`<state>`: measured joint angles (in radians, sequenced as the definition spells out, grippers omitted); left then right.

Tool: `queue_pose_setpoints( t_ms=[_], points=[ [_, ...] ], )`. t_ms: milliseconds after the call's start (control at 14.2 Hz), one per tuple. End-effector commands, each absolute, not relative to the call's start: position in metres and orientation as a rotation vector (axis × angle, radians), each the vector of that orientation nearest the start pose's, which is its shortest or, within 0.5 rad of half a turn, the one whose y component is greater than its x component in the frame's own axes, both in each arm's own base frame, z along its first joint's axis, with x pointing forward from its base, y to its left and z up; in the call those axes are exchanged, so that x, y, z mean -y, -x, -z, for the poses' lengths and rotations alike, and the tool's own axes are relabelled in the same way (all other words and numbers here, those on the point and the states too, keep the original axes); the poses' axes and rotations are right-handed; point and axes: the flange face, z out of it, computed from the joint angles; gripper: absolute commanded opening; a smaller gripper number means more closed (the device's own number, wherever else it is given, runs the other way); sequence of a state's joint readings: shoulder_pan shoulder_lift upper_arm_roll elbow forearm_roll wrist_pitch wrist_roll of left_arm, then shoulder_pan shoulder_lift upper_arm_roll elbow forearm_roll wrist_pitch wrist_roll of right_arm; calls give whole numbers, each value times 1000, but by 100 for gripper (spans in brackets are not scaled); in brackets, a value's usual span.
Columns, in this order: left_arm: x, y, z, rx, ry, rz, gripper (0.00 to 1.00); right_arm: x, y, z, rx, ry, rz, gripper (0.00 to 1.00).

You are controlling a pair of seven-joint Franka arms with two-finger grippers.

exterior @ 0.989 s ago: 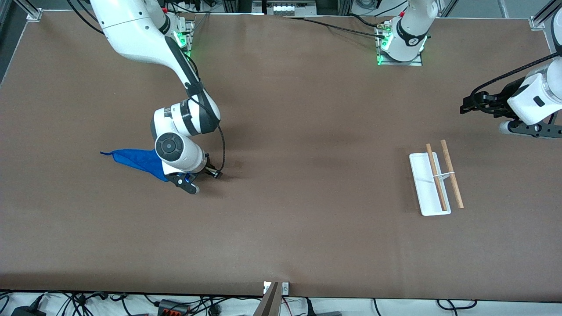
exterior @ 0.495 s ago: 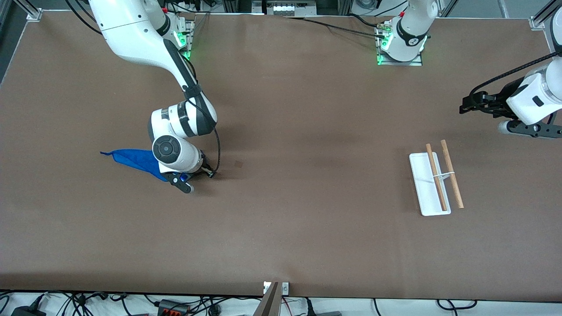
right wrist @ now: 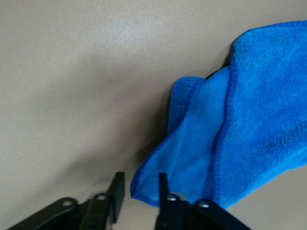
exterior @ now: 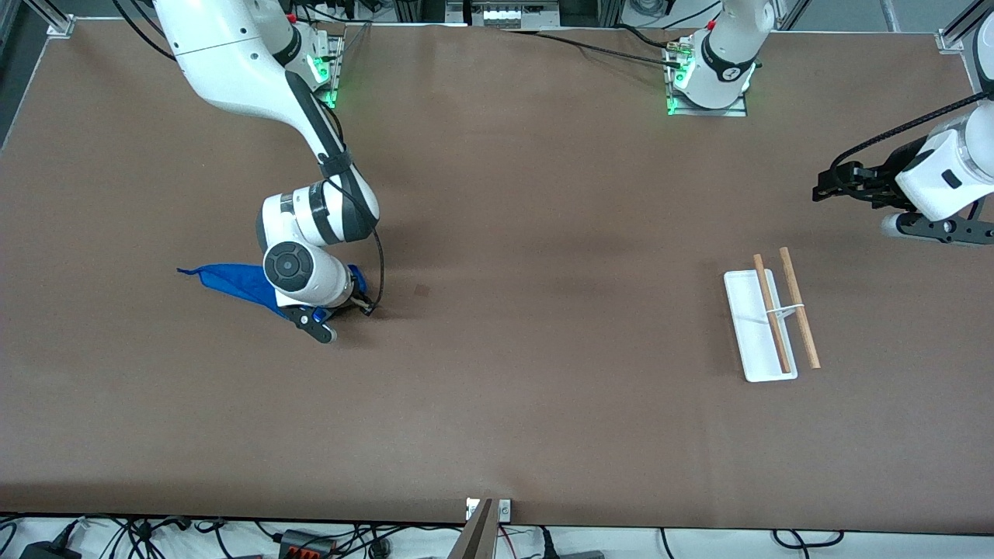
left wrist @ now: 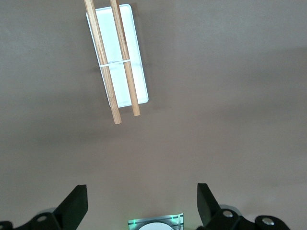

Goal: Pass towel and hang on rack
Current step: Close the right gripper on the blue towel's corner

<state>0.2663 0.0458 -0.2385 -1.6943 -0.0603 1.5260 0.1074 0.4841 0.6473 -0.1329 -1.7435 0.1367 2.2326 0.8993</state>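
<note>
Right gripper (right wrist: 139, 189): low at the blue towel (exterior: 233, 281), toward the right arm's end of the brown table (exterior: 543, 233), fingers (right wrist: 116, 190) drawn close together with a narrow gap remaining, towel edge lying at that gap; cannot tell whether the cloth is truly pinched. Left gripper (left wrist: 141, 203): waiting up over the table's left-arm end, jaws spread wide, holding nothing. Rack (exterior: 769, 320): standing beneath and near that left gripper, well apart from the towel, both wooden rods (left wrist: 115, 60) bare.
</note>
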Motion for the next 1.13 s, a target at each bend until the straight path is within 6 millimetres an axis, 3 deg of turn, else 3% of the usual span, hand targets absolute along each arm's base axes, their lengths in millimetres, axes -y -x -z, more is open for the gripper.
queue_pose_setpoints(
  t_ms=[0, 71, 212, 283, 424, 565, 707, 848, 919, 1060],
  points=[
    [-12, -553, -545, -157, 3229, -338, 100, -233, -606, -199, -987, 3040, -223, 11],
    [-12, -553, -545, -157, 3229, -338, 100, -234, -606, -200, -978, 3048, -217, 2],
    [-11, -553, -545, -157, 3231, -338, 100, -237, -612, -208, -903, 3061, -189, 0],
    [-12, -553, -545, -157, 3229, -338, 100, -239, -616, -215, -773, 3081, -171, 0],
    [-12, -553, -545, -155, 3230, -338, 100, -242, -624, -251, -617, 3086, -130, 0],
    [-13, -553, -545, -145, 3230, -340, 100, -251, -634, -295, -534, 3098, -162, 0],
    [-13, -553, -545, -142, 3229, -343, 100, -261, -641, -354, -432, 3095, -213, 0],
    [-14, -551, -544, -146, 3230, -365, 100, -275, -639, -413, -374, 3087, -222, 0],
    [-14, -550, -544, -144, 3230, -372, 100, -280, -637, -430, -351, 3079, -254, 0],
    [-17, -550, -543, -139, 3230, -382, 100, -294, -628, -496, -287, 2999, -262, 0]
  ],
)
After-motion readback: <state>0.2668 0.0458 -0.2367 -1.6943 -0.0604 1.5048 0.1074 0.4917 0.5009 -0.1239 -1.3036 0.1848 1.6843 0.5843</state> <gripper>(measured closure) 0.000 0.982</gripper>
